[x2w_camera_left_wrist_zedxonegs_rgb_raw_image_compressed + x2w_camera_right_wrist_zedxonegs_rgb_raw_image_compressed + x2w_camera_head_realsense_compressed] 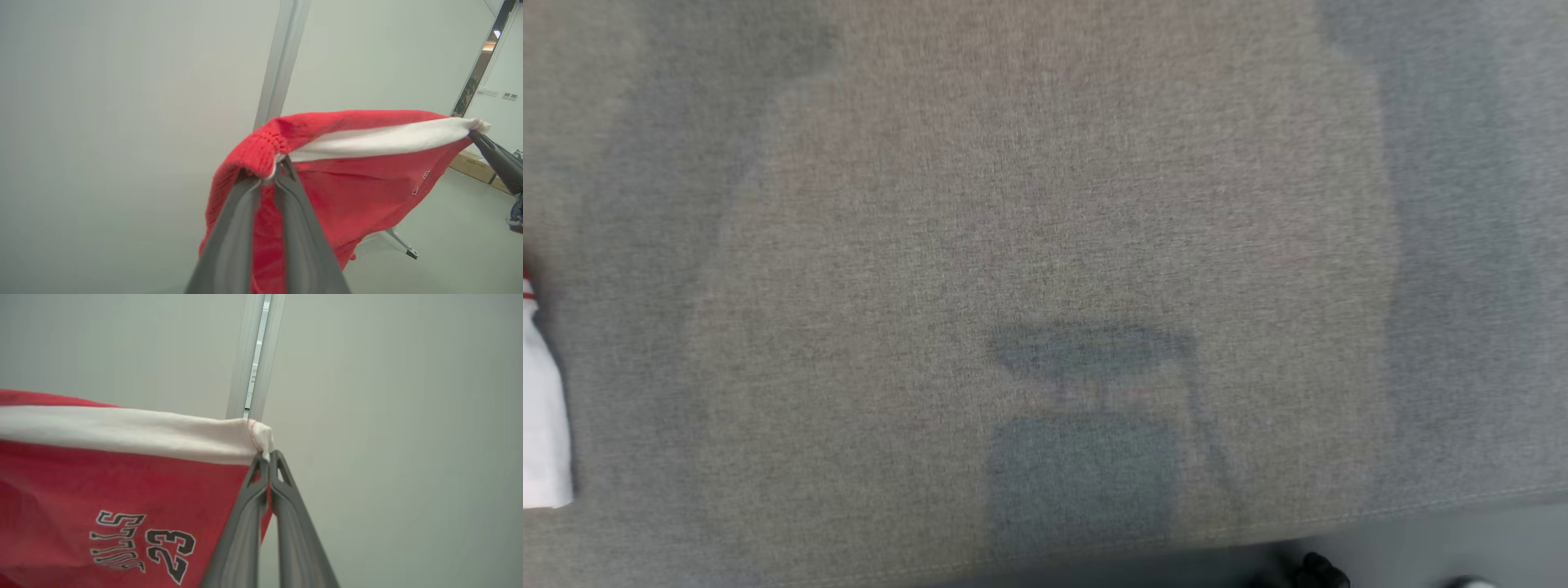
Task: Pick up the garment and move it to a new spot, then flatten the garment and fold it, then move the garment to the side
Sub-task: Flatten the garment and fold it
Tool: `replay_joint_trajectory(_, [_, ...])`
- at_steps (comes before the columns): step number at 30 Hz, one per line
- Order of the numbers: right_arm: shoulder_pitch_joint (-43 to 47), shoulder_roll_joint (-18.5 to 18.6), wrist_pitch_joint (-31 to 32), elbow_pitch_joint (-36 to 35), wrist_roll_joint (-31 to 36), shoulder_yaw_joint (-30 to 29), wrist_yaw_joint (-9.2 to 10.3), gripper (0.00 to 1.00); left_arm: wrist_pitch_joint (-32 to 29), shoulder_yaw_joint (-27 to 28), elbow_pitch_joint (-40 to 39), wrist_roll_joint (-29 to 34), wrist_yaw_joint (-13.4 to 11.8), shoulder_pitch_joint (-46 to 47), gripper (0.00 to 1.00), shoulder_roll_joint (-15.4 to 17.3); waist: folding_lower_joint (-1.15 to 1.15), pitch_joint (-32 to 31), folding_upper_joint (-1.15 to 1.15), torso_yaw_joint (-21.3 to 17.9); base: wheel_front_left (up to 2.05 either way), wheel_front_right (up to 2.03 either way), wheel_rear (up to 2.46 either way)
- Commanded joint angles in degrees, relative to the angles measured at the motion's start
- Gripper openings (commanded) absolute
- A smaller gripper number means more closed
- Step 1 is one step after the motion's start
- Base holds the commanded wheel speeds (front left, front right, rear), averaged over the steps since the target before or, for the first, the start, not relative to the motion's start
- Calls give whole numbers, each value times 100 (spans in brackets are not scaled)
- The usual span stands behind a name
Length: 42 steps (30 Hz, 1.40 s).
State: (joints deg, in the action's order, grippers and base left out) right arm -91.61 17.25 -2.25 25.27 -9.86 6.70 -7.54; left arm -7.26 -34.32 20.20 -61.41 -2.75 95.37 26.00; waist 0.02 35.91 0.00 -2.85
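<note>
The garment is a red jersey with a white band along its top edge and a ribbed red trim. It hangs in the air, stretched between my two grippers. My left gripper is shut on the ribbed red trim. In the left wrist view my right gripper grips the far white corner. In the right wrist view the garment shows a black and white print with the number 23, turned sideways, and my right gripper is shut on the white hem corner.
A grey fabric-covered surface lies below the head camera, its front edge near the bottom. White cloth with a red band shows at its left edge. A metal post stands against the pale wall. Cardboard boxes sit on the floor.
</note>
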Motion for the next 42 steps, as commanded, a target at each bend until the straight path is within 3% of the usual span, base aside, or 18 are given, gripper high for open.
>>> replay_joint_trajectory(1, [-189, -66, -178, 216, 161, -139, 10, 0, 238, 43, 238, 128, 4, 219, 0, -83, -2, 819, 0, 41, 0, 0, 0])
replay_joint_trajectory(7, [-679, -381, -871, 1172, 543, -608, 12, 0, 1153, -29, 1436, 517, 511, 642, 0, -406, -2, 1094, 0, -15, 0, 0, 0])
replay_joint_trajectory(11, [15, -357, -1140, 1356, 283, -211, 11, 0, 1288, -444, 1754, 645, 889, 68, 0, -421, -2, 1138, 0, -32, 0, 0, 0])
replay_joint_trajectory(14, [474, -245, -1232, 1256, 20, 27, 11, 0, 1323, -616, 1723, 537, 980, -330, 0, -373, -2, 1040, 0, -46, 0, 0, 0])
replay_joint_trajectory(18, [1817, 119, -1299, 664, -469, 433, 11, 0, 1387, -1018, 1104, 287, 1028, -1529, 0, -118, -2, 694, 0, -69, 0, 0, 0])
replay_joint_trajectory(20, [2581, 471, -1295, 42, -417, 560, 11, 0, 1415, -1315, 485, 313, 1032, -2145, 0, 172, -2, 457, 0, -57, 0, 0, 0])
replay_joint_trajectory(23, [3947, 717, -1297, -789, -497, 407, 10, 0, 1435, -1606, -413, 160, 1016, -3150, 0, 573, -2, -23, 0, 9, 0, 0, 0])
replay_joint_trajectory(27, [5650, 835, -1300, -1652, -223, 195, 11, 0, 1620, -1903, -1377, 239, 467, -4538, 0, 1138, -2, -725, 0, -11, 0, 0, 0])
replay_joint_trajectory(33, [7878, 595, -1297, -2394, 144, 486, 10, 0, 2089, -2068, -2303, -517, -263, -6919, 0, 1445, -2, -1829, 0, -181, 0, 0, 0])
replay_joint_trajectory(38, [9198, 567, -1298, -2661, 275, 409, 11, 0, 2249, -1685, -2828, -850, -683, -8646, 0, 1196, -2, -2386, 0, -264, 0, 0, 0])
replay_joint_trajectory(42, [10013, 518, -1298, -2945, 232, 46, 11, 0, 2245, -1227, -3127, -599, -731, -9672, 0, 760, -2, -2599, 0, -138, 0, 0, 0])
